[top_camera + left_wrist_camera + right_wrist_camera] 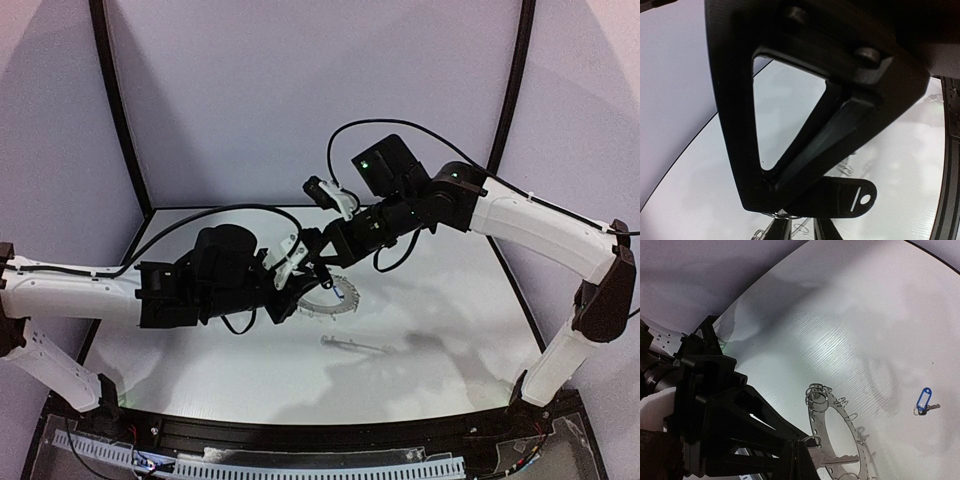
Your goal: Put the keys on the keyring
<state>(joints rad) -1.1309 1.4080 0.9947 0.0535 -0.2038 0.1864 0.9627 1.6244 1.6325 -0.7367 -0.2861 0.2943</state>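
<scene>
Keyring: the keyring [340, 300] was held up above the white worktop [450, 330] near its middle. It was a flat silver-grey ring with small silver wire loops [820, 389] around its rim. From overhead, the part of it nearest the left arm was hidden under the tips of both arms.

Black-headed key: the black-headed key [840, 459] was held off the worktop. Its silver blade stuck out sideways from the tips of the right jaws and crossed over the keyring's rim toward the large hole. In the left wrist view its black head, with a slot and a round hole, stuck out from the other side of those tips.

Right jaws: they were pressed together and gripped the black-headed key between head and blade. They reached down from the right and ended just above the keyring's rim.

Left jaws: they reached in from the left, with their tips just beside the right jaws' tips and at a wire loop on the keyring's rim. Only a narrow gap showed between them. Whether they pinched that loop or the rim could not be told.

Blue-tagged key: the blue-tagged key [923, 401] lay flat on the worktop. It was well apart from the keyring and from both pairs of jaws, on the side of the keyring away from the left arm.
</scene>
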